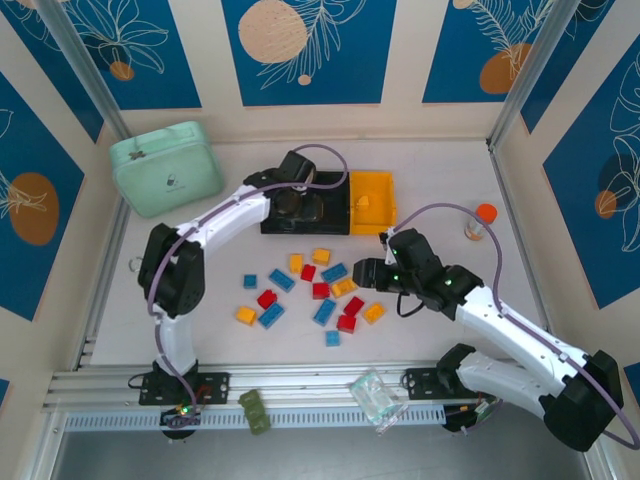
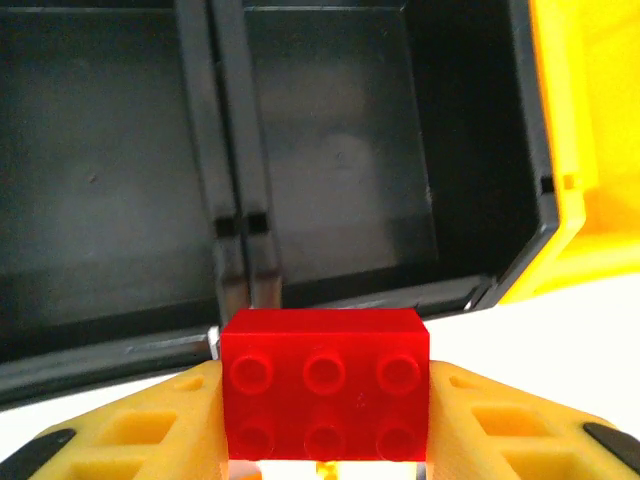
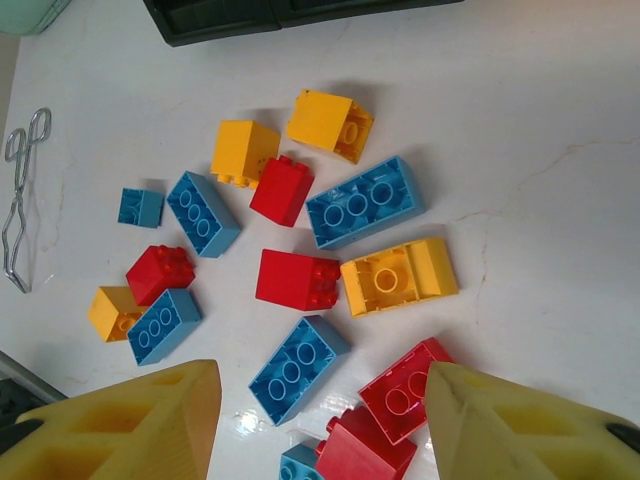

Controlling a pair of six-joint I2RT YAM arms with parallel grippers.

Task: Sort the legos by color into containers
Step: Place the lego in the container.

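Nearest the arms' bases, a dark green brick and a crumpled clear bag lie on the rail at the table's edge, apart from the work. Beyond them the loose legos are scattered on the white table in blue, red and yellow-orange, some touching and several tipped over. The right gripper hovers over the right part of this pile with its jaws spread wide and nothing between them; a blue brick lies just below the gap. Farther out, the left gripper is clamped on a red brick, pinched by two opposite side walls with its studs facing the wrist camera. It is held level just before the near wall of the containers, in line with the divider between the two black bins, so which bin it is over cannot be told. Both black bins look empty, and the yellow bin stands at the right end of the row. The bricks are judged light, rigid and glossy: they should bear a firm squeeze but could twist or slip if caught by a corner or the studs, so flat opposite walls give the surest hold. The mint-green case stands at the far left
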